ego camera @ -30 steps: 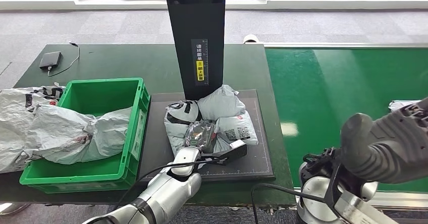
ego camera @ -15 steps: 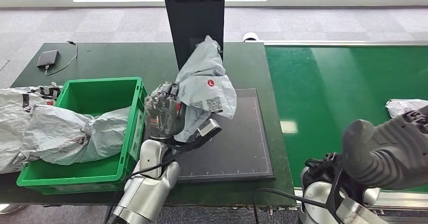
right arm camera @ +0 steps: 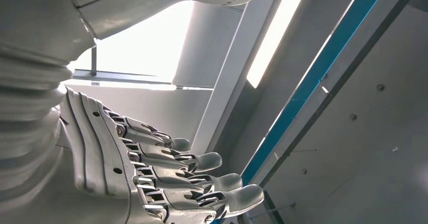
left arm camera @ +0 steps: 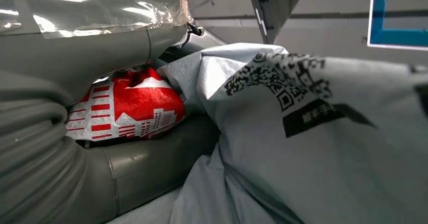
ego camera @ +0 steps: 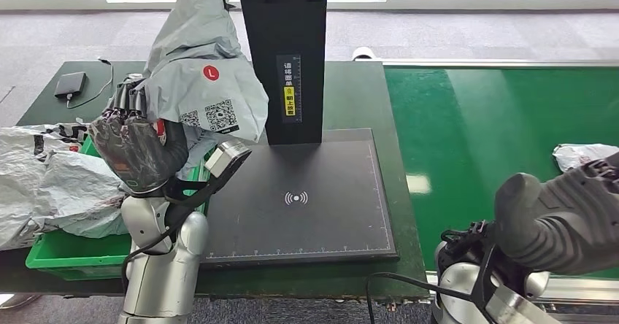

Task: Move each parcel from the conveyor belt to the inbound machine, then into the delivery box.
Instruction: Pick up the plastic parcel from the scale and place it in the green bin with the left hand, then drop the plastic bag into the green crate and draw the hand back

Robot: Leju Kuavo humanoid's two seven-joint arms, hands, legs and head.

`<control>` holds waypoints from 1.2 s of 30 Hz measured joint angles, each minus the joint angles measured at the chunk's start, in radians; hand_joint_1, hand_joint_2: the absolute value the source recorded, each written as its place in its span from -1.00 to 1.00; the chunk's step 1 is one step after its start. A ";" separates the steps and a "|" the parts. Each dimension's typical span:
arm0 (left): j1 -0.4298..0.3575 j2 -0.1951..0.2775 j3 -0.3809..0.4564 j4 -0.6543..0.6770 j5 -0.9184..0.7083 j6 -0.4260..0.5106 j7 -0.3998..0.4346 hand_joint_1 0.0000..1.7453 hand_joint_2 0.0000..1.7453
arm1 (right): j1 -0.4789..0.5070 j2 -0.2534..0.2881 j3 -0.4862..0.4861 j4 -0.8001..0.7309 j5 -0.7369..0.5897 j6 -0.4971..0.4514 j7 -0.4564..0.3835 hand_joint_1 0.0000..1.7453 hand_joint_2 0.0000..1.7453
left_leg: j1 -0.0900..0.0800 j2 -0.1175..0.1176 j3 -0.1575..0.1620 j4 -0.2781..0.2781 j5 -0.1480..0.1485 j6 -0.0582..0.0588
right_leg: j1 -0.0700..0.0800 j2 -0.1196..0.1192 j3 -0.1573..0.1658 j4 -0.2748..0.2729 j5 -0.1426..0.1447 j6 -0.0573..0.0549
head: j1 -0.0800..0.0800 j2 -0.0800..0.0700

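Our left hand (ego camera: 137,151) grasped a grey parcel (ego camera: 201,72) above the green box (ego camera: 55,247), beside the scanner's black column (ego camera: 283,54). Our right hand (right arm camera: 166,178) hung empty, fingers apart.

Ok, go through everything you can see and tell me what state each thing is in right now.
Left robot hand: gripping a grey parcel, raised over the green box.
Right robot hand: holding nothing, fingers extended and slightly apart.
Scanner pad: bare, nothing on it.
Green box: holds crumpled grey parcels.
Conveyor belt: one parcel waiting at its right edge.
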 joint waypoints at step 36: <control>-0.216 0.086 0.622 0.475 0.021 0.000 -0.062 1.00 1.00 | 0.006 0.000 0.001 -0.026 -0.001 0.000 0.000 -1.00 1.00 | 0.001 0.003 0.000 0.000 0.001 -0.001 | 0.001 0.004 -0.001 0.000 0.001 -0.002 | 0.000 0.000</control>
